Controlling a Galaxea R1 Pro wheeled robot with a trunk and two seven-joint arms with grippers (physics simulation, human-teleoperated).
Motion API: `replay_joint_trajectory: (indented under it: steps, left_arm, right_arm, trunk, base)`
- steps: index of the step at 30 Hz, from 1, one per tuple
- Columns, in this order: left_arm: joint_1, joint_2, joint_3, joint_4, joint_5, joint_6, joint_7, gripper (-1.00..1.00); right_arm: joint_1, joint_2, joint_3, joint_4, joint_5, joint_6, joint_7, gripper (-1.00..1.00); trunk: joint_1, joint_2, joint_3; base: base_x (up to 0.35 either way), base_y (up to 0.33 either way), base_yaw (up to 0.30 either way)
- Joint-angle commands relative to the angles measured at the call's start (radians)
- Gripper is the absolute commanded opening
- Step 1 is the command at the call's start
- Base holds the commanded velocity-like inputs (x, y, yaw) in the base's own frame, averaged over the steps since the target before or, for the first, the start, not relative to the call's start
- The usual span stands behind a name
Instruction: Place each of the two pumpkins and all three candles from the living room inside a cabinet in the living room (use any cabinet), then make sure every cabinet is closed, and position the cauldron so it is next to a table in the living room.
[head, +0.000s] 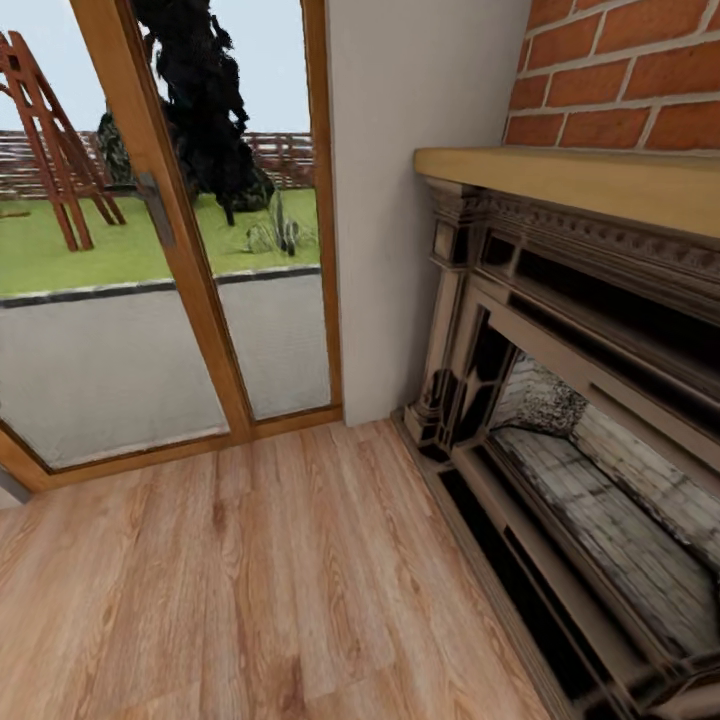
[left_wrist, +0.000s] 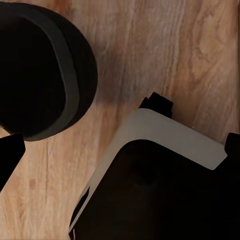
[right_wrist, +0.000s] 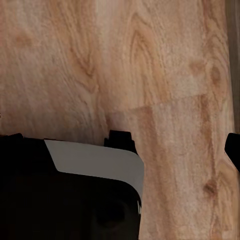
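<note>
While none of the task's things lie before the head camera, a pale wood-plank floor (head: 250, 590) spreads across the foreground, meeting a dark carved fireplace (head: 560, 430) at three o'clock, whose light wooden mantel (head: 590, 185) sits under a red brick wall (head: 630, 75). At eleven o'clock a wood-framed glass door (head: 160, 230) looks onto grass and a dark tree, with a plain white wall (head: 410, 200) at twelve o'clock between door and fireplace. Both wrist views look down on the same planks over dark and white robot body parts (left_wrist: 165, 135), and whether the fingers of either gripper are released or clenched I cannot tell.
</note>
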Motion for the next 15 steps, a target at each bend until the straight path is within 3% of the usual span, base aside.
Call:
replay_joint_trajectory:
  steps: [1,15]
  left_arm:
    - [0.000,0.000,0.000,0.000,0.000,0.000,0.000,1.00]
    - [0.000,0.000,0.000,0.000,0.000,0.000,0.000,1.00]
  right_arm:
    - [0.000,0.000,0.000,0.000,0.000,0.000,0.000,1.00]
    - [0.000,0.000,0.002,0.002,0.001,-0.002,0.000,1.00]
  trunk:
    - [0.000,0.000,-0.002]
    - [0.000,0.000,-0.020]
  base:
    - [0.323,0.000,0.125]
    - [0.323,0.000,0.184]
